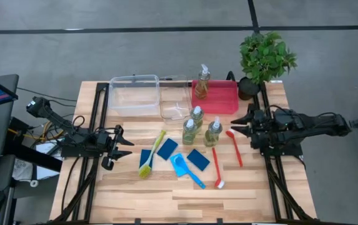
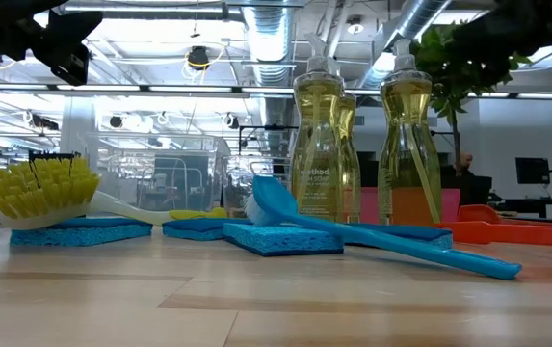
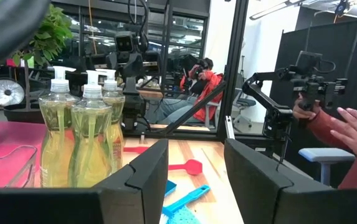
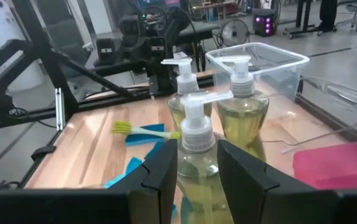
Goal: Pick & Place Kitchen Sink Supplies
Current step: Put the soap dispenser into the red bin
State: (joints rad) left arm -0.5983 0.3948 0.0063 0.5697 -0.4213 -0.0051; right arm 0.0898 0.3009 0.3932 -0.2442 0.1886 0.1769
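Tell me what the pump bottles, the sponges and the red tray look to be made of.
Pump bottles: clear, glossy plastic, probably; yellow-green liquid shows through.
Sponges: blue, porous foam by the look; rough, matte faces.
Red tray: likely smooth moulded plastic of one even colour, with a rim.

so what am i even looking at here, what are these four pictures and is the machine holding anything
It is one moment at a wooden table, seen by four cameras. The top picture looks straight down: two dark robot arms, the left claw and the right claw, each with two fingers. Another camera sits at table height, and one rides on each wrist, looking past that arm's own fingers. On the table lie three pump bottles of yellow liquid, blue sponges, and green, blue and red brushes. A fourth bottle stands in a red tray, beside clear bins and a plant. Both claws are open and hold nothing.
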